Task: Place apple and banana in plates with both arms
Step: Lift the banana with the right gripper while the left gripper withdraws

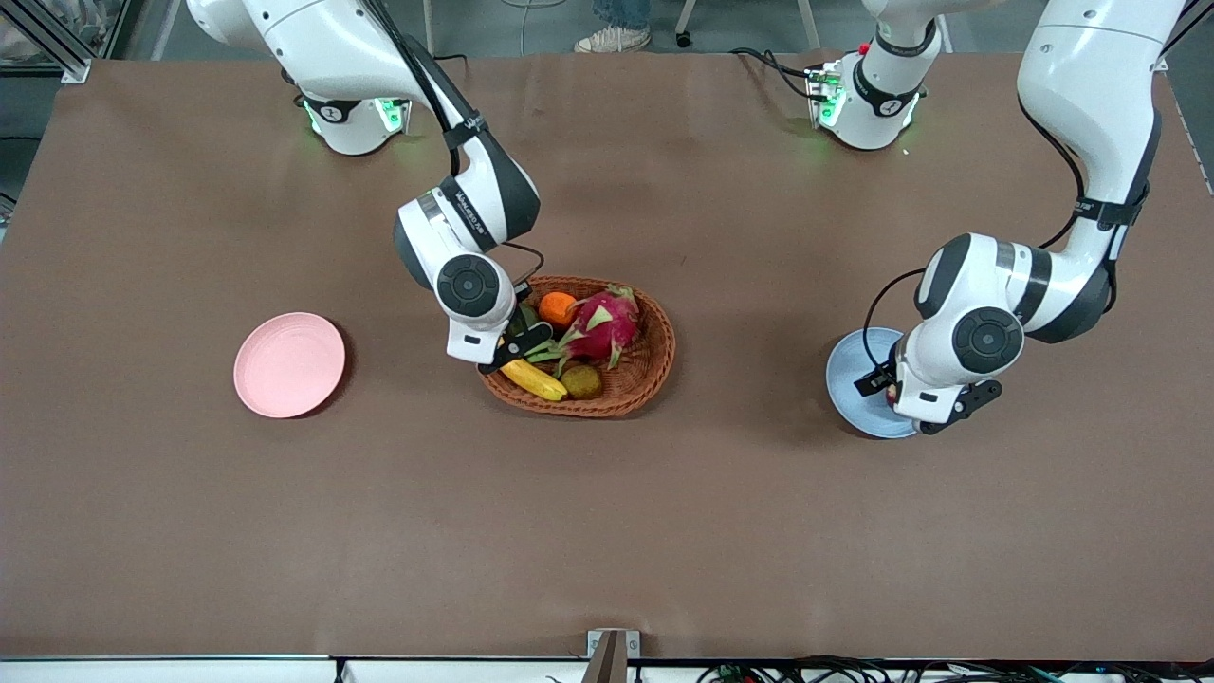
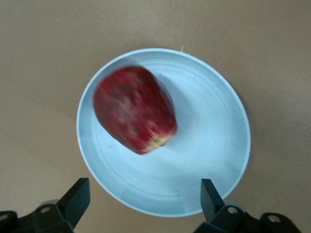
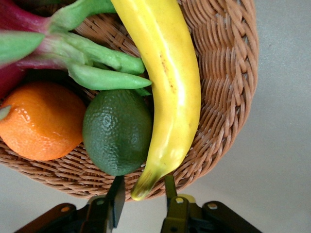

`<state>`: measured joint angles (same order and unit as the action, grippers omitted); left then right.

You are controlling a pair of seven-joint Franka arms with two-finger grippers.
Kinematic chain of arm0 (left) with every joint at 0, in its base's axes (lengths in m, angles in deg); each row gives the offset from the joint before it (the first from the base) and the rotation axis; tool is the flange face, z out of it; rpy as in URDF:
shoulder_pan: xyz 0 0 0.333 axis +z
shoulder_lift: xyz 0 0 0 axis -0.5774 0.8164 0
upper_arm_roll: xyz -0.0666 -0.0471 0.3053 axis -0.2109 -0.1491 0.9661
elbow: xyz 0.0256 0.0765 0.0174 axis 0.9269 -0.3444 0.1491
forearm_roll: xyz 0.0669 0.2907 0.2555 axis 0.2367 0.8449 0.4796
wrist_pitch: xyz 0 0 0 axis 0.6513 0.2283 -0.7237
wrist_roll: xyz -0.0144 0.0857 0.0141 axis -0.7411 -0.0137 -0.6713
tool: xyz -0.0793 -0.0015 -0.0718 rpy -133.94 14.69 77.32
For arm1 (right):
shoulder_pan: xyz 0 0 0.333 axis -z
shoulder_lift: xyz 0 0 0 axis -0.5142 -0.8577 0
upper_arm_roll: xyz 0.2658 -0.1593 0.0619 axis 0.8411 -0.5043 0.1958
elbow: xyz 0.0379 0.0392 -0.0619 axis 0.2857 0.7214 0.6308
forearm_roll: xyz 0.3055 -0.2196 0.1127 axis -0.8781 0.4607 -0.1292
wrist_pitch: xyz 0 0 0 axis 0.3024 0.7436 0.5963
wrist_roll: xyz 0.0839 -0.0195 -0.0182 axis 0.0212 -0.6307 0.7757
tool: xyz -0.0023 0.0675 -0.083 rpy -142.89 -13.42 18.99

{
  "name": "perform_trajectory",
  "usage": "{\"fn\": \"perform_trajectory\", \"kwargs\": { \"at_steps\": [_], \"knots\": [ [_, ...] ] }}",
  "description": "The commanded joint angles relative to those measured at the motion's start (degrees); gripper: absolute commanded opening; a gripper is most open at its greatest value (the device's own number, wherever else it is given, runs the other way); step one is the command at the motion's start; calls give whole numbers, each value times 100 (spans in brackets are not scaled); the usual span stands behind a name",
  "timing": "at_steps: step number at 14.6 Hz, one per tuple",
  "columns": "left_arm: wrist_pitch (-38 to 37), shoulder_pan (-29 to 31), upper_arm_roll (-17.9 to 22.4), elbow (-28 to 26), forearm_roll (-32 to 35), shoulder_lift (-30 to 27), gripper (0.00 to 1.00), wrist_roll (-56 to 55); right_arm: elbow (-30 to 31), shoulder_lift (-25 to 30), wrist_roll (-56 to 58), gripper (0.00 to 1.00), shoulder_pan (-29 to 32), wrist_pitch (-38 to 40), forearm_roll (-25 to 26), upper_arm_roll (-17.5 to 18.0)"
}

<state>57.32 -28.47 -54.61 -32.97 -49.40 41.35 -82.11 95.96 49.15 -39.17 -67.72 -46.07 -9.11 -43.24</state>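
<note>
Brown table (image 1: 285,531), grey floor (image 1: 531,24), perhaps sneakers (image 1: 612,38)

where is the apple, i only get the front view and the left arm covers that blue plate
Observer: The apple lies on the blue plate; the left gripper hangs open over it.
Operator: and the right one, got the banana?
Observer: Not gripped. The right gripper has a finger on each side of the tip of the banana.
Operator: what's next to that tip
Observer: A green lime, touching the banana in the basket.
</note>
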Motion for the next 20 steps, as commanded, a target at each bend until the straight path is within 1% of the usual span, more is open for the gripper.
{"fn": "perform_trajectory", "kwargs": {
  "at_steps": [1,4,5,6,8,10,12,14,17,20],
  "knots": [
    [-588,-144,-9,395,49,-107,100,-13,17,-6,-37,32,-110,1,60,-40],
    [-1089,-250,-17,843,40,-186,100,93,9,-6,-20,16,-110,28,60,-40],
    [-1178,-232,-78,992,32,-221,100,171,0,-6,-11,10,-102,37,60,-40],
    [-1257,-197,-148,1124,23,-273,100,294,-9,-6,-37,6,-75,28,60,-40],
    [-1433,-180,-149,1493,23,-300,100,627,-44,3,-46,2,-49,28,60,-40],
    [-1679,-92,-114,1818,14,-379,100,1154,-62,11,-55,0,-22,37,51,-40],
    [-1793,118,-140,2047,5,-475,100,1848,-70,73,-64,0,-14,45,42,-49],
    [-1855,329,-167,2092,-21,-677,100,2472,-166,160,-64,0,-14,203,25,-57],
    [-2030,436,-132,2101,-266,-1125,100,3255,-683,275,-73,0,30,965,-10,-92],
    [-2311,620,-132,2101,-776,-1538,100,3660,-1378,319,-310,0,337,1932,-28,-92]
  ]
}}
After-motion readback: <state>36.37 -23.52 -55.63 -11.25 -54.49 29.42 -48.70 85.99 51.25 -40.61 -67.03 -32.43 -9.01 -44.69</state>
